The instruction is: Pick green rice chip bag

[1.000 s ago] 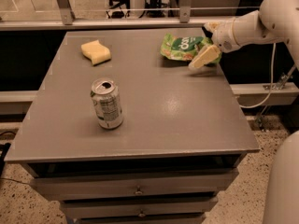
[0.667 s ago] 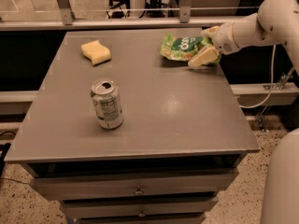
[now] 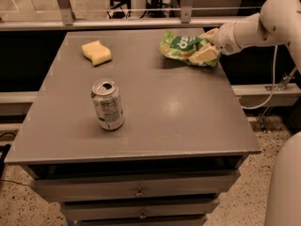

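Gripper (image 3: 198, 46), reaching in from the right at the far right corner, with its 2 fingers spread apart and straddling the right end of the bag, 1 finger on the near side, 1 on the far. Grey table (image 3: 178, 107) with drawers. Green rice chip bag (image 3: 180, 44), lying crinkled at the far right. Soda can (image 3: 108, 105), upright, near left. Yellow sponge (image 3: 96, 52), far left.
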### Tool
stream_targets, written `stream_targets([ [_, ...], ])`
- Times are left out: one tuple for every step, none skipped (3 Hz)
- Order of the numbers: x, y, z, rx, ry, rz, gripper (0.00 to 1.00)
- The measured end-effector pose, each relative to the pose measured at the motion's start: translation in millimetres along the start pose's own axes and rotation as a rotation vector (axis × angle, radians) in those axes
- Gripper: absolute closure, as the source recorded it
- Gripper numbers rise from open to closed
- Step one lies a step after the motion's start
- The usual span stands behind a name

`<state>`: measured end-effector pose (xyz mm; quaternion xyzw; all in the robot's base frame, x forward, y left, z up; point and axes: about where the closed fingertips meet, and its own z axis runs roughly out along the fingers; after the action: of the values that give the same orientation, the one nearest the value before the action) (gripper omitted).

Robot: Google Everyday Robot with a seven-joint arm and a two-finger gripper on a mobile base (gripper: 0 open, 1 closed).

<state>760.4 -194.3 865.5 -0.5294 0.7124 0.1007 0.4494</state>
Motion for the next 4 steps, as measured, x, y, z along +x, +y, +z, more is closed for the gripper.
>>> stream_targets([
  [-18,8,-14,-0.007,-0.043,-0.032,0.98],
  [-37,13,-32,-0.009,-0.078,-0.065,1.00],
  [-69,24,-55,0.012,-0.117,-0.114,1.00],
  [-121,37,-92,0.059,-0.155,-0.195,1.00],
])
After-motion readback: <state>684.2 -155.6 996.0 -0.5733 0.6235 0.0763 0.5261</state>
